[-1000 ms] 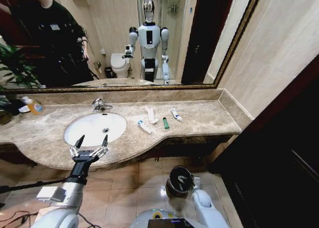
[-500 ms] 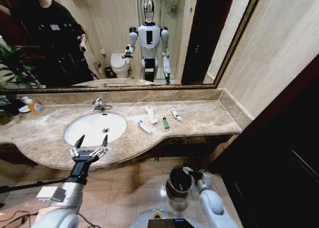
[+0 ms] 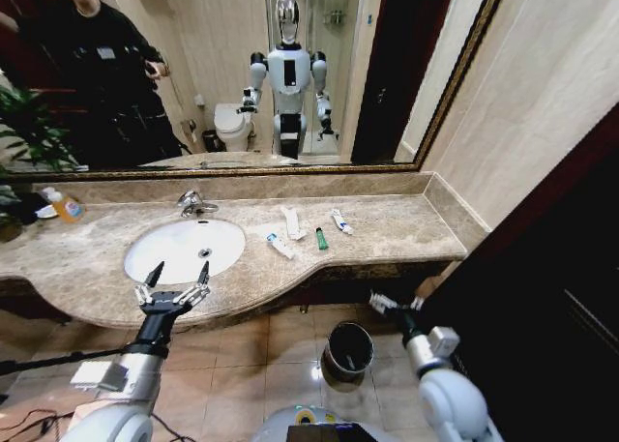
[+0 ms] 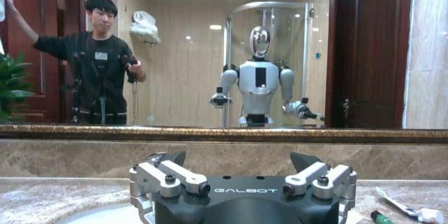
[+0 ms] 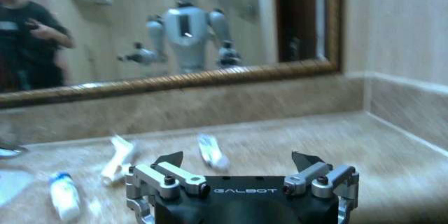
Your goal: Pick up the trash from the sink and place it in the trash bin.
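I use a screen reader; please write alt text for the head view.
Small tubes and packets lie on a marble countertop beside a white sink. The open left gripper hovers at the sink's near edge; the open right gripper is beside the black trash bin on the floor.

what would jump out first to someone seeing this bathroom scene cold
The white sink in the beige countertop, with the left pincer open at its near rim. Right of it, small tubes and packets lie scattered on the marble, not in the basin. On the floor stands the black trash bin, the open right pincer raised beside it.
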{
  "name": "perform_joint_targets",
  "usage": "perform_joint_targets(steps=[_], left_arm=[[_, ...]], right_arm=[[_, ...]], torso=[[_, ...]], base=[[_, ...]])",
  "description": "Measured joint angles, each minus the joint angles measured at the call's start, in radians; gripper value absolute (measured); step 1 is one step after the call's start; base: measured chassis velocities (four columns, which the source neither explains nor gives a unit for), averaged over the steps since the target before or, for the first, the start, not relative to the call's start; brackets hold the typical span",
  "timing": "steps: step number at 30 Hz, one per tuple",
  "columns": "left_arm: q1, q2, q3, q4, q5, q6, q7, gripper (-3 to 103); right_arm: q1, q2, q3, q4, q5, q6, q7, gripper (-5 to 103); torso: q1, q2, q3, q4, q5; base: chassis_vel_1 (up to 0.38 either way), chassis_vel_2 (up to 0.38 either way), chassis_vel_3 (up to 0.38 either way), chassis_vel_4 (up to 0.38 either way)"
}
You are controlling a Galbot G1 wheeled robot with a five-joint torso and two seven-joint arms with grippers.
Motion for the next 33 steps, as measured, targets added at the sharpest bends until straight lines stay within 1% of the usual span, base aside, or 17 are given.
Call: perform_joint_targets(steps=[2,3,4,6,9,10,12,13,15,16,17,20,21,22,25,30,33], left_arm=[[0.0,0.0,0.0,0.0,0.0,0.0,0.0,100],[0.0,0.0,0.0,0.0,0.0,0.0,0.0,100],[0.0,0.0,0.0,0.0,0.0,0.0,0.0,100],[0.0,0.0,0.0,0.0,0.0,0.0,0.0,100],[0.0,0.0,0.0,0.0,0.0,0.0,0.0,100],[0.0,0.0,0.0,0.0,0.0,0.0,0.0,100],[0.0,0.0,0.0,0.0,0.0,0.0,0.0,100],[0.0,0.0,0.0,0.0,0.0,0.0,0.0,100],[0.0,0.0,0.0,0.0,0.0,0.0,0.0,100],[0.0,0.0,0.0,0.0,0.0,0.0,0.0,100],[0.0,0.0,0.0,0.0,0.0,0.0,0.0,100],[0.0,0.0,0.0,0.0,0.0,0.0,0.0,100],[0.0,0.0,0.0,0.0,0.0,0.0,0.0,100],[0.0,0.0,0.0,0.0,0.0,0.0,0.0,100],[0.0,0.0,0.0,0.0,0.0,0.0,0.0,100],[0.0,0.0,0.0,0.0,0.0,0.0,0.0,100],[0.0,0.0,0.0,0.0,0.0,0.0,0.0,100]], right_arm=[[0.061,-0.04,0.006,-0.039,0.007,-0.015,-0.073,100],[0.061,-0.04,0.006,-0.039,0.007,-0.015,-0.073,100],[0.101,-0.063,0.016,-0.088,0.004,-0.016,-0.153,100],[0.154,-0.079,0.018,-0.155,-0.004,-0.017,-0.235,100],[0.212,-0.085,0.005,-0.205,0.003,-0.026,-0.27,100],[0.225,-0.086,0.0,-0.213,0.006,-0.029,-0.272,100],[0.314,-0.087,-0.03,-0.272,0.027,-0.045,-0.27,100],[0.314,-0.087,-0.03,-0.272,0.027,-0.045,-0.27,100],[0.382,-0.086,-0.048,-0.33,0.034,-0.053,-0.254,100],[0.382,-0.086,-0.048,-0.33,0.034,-0.053,-0.254,100],[0.404,-0.085,-0.054,-0.353,0.038,-0.056,-0.244,100],[0.484,-0.07,-0.074,-0.45,0.049,-0.059,-0.195,100],[0.484,-0.07,-0.074,-0.45,0.049,-0.059,-0.195,100],[0.516,-0.057,-0.084,-0.499,0.058,-0.057,-0.173,100],[0.565,-0.03,-0.096,-0.576,0.068,-0.042,-0.161,100],[0.661,0.019,-0.119,-0.708,0.062,0.015,-0.167,100],[0.686,0.028,-0.13,-0.739,0.055,0.019,-0.171,100]], torso=[[0.0,0.0,0.0,0.0,0.0],[0.0,0.0,0.0,0.0,0.0],[0.0,0.0,0.0,-0.0001,0.0001],[0.0,0.0,0.0,-0.0002,0.0002],[0.0,0.0,0.0,-0.0002,0.0002],[0.0,0.0,0.0,-0.0002,0.0002],[0.0,0.0,0.0,-0.0001,0.0001],[0.0,0.0,0.0,-0.0001,0.0001],[0.0,0.0,0.0,0.0001,0.0001],[0.0,0.0,0.0,0.0001,0.0001],[0.0,0.0,0.0,-0.0002,0.0],[0.0,0.0,0.0,-0.0001,0.0],[0.0,0.0,0.0,-0.0001,0.0],[0.0,0.0,0.0,0.0,0.0],[0.0,0.0,0.0,-0.0001,-0.0001],[0.0,0.0,0.0,0.0,-0.0003],[0.0,0.0,0.0,0.0,-0.0001]], base=[[0.0,0.0,0.0,0.0],[0.0,0.0,0.0,0.0],[0.0,0.0,0.0,0.0],[0.0,0.0,0.0,0.0],[0.0,0.0,0.0,0.0],[0.0,0.0,0.0,0.0],[0.0,0.0,0.0,0.0],[0.0,0.0,0.0,0.0],[0.0,0.0,0.0,0.0],[0.0,0.0,0.0,0.0],[0.0,0.0,0.0,0.0],[0.0,0.0,0.0,0.0],[0.0,0.0,0.0,0.0],[0.0,0.0,0.0,0.0],[0.0,0.0,0.0,0.0],[0.0,0.0,0.0,0.0],[0.0,0.0,0.0,0.0]])
